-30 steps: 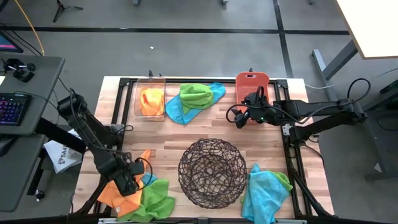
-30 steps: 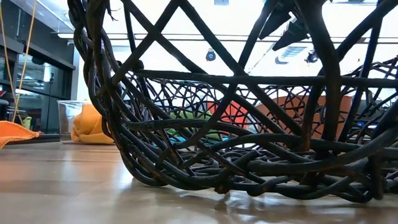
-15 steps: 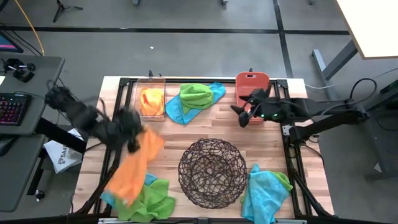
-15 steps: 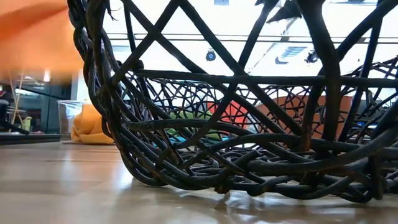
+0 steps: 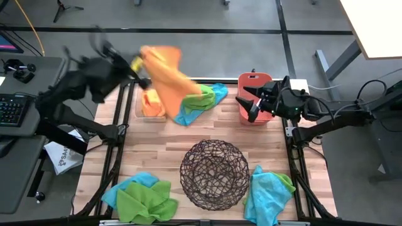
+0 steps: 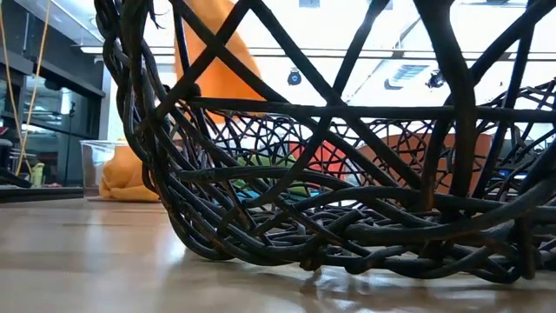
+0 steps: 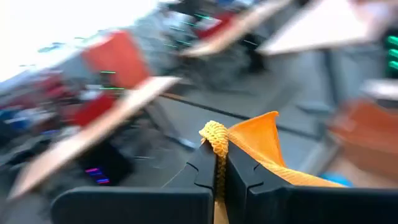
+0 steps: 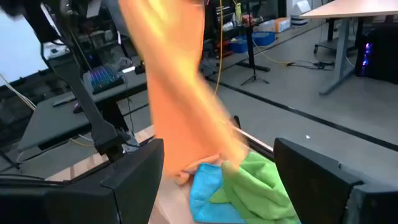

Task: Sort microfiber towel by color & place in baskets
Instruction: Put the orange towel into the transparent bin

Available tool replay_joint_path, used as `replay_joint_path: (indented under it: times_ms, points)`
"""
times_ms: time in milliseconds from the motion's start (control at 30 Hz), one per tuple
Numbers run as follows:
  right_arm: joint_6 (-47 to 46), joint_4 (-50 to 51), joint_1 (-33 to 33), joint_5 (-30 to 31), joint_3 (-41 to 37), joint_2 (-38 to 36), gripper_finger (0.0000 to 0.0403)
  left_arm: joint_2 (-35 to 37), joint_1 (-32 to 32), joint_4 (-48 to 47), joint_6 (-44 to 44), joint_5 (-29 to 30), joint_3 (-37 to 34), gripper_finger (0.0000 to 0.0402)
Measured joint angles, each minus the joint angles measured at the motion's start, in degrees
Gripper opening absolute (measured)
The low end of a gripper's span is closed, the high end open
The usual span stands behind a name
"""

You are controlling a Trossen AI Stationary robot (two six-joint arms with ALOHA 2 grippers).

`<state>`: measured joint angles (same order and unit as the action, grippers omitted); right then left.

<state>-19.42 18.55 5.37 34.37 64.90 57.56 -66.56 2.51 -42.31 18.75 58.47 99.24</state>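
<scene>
High view: the left gripper (image 5: 139, 63) is raised above the table's far left corner, clamped on an orange towel (image 5: 169, 78) that hangs over the clear bin (image 5: 139, 100), which already holds another orange cloth (image 5: 151, 102). A green-and-blue pile (image 5: 204, 97) lies beside that bin. The right gripper (image 5: 248, 103) hovers with fingers spread at the salmon bin (image 5: 254, 81). The wire bowl (image 5: 213, 172) sits mid-table, with green and blue cloths (image 5: 141, 198) near left and more (image 5: 267, 194) near right.

Low view: the bowl's mesh (image 6: 347, 174) fills the frame; the orange towel (image 6: 208, 61) hangs behind it.

Left wrist view: both fingers (image 7: 205, 171) pinch the orange towel (image 7: 261, 146).

Right wrist view: the open fingers (image 8: 134, 171) frame the hanging orange towel (image 8: 180, 93) and the green-and-blue pile (image 8: 239, 183).
</scene>
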Motion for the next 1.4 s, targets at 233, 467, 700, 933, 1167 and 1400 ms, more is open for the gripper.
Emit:
replay_joint_path:
  times_ms: [233, 467, 700, 933, 1167, 1400]
  points:
    - [-0.98, 0.08, 0.0, -0.07, -0.04, 0.44, 0.0297, 1.23, 8.3, -3.39, 2.81, 9.99, 4.16, 0.0]
    - [-1.09, 0.08, 0.0, -0.07, -0.04, 0.63, 0.0297, 1.63, 12.02, -25.8, -21.57, 11.56, 2.14, 0.0]
    - [-1.07, 0.08, -0.2, -0.07, -0.04, 0.63, 0.0297, 1.14, 12.52, -20.96, -26.01, -1.44, -4.13, 0.0]
    - [-1.08, 1.34, -0.22, -0.07, -0.07, 0.63, 0.0297, -1.1, 13.86, -15.54, -25.62, -3.17, -7.64, 0.0]
    - [-1.49, 3.65, -0.22, -0.08, -0.09, 0.63, 0.0297, 0.49, 18.64, -8.61, -34.66, -14.27, -16.89, 0.0]
    - [-1.51, 5.43, -0.22, -0.07, -0.09, 0.63, 0.0297, 6.11, 23.38, 16.11, -38.17, -28.41, -31.99, 0.0]
